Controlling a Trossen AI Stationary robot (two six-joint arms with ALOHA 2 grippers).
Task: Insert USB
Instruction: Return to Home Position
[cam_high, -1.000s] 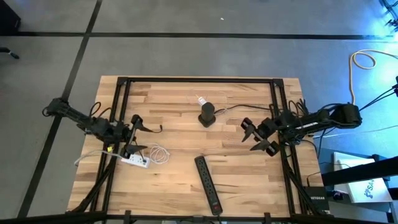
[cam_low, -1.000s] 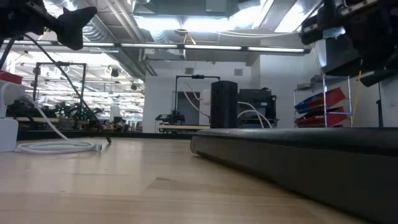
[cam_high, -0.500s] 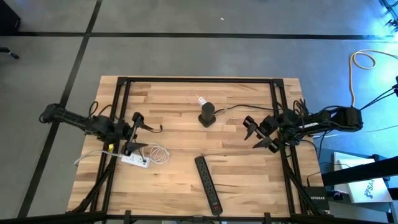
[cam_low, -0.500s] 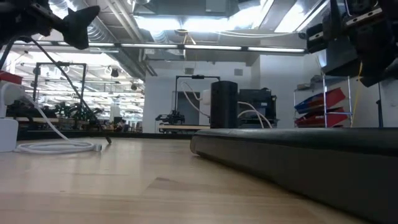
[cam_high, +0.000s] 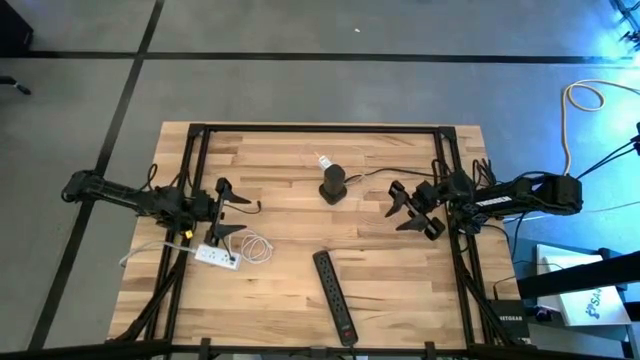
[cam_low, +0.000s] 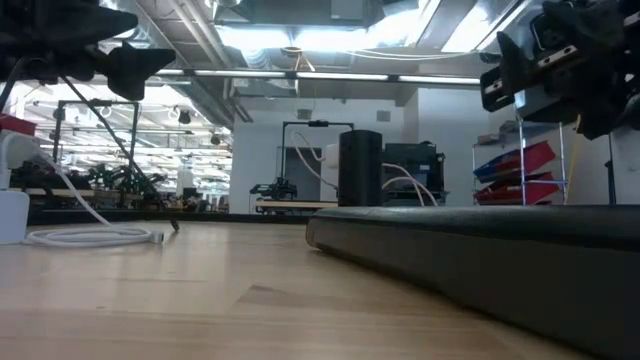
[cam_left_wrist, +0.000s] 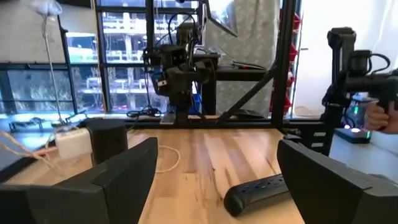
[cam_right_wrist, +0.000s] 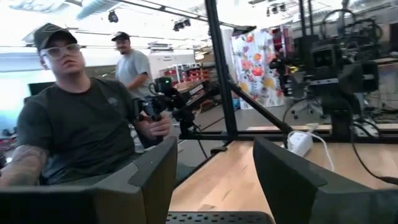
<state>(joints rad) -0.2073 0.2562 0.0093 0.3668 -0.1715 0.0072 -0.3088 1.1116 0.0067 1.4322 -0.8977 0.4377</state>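
Overhead, at 9 o'clock on the wooden bench (cam_high: 300, 150), the left gripper (cam_high: 227, 208), jaws spread wide and holding nothing, aimed toward 3 o'clock. Just beside it toward 7 o'clock, flat on the wood, the white outlet extension (cam_high: 217, 257), with the white USB cable (cam_high: 258, 247) coiled in loose loops at its 3 o'clock end; whether the plug sits in a port, too small to tell. Opposite, at 3 o'clock, the right gripper (cam_high: 398, 207), jaws only partly open and empty, facing 9 o'clock. Between the two, a little toward 12 o'clock, an upright black cylinder (cam_high: 333, 184) with a small white adapter (cam_high: 322, 160) just beside it. At 6 o'clock, a black power strip (cam_high: 336, 297) lying at an angle, well apart from both grippers. Beyond the bench in the right wrist view, a person in a dark T-shirt (cam_right_wrist: 81, 134) gripping a handle rig, and a second person (cam_right_wrist: 130, 62) standing behind.
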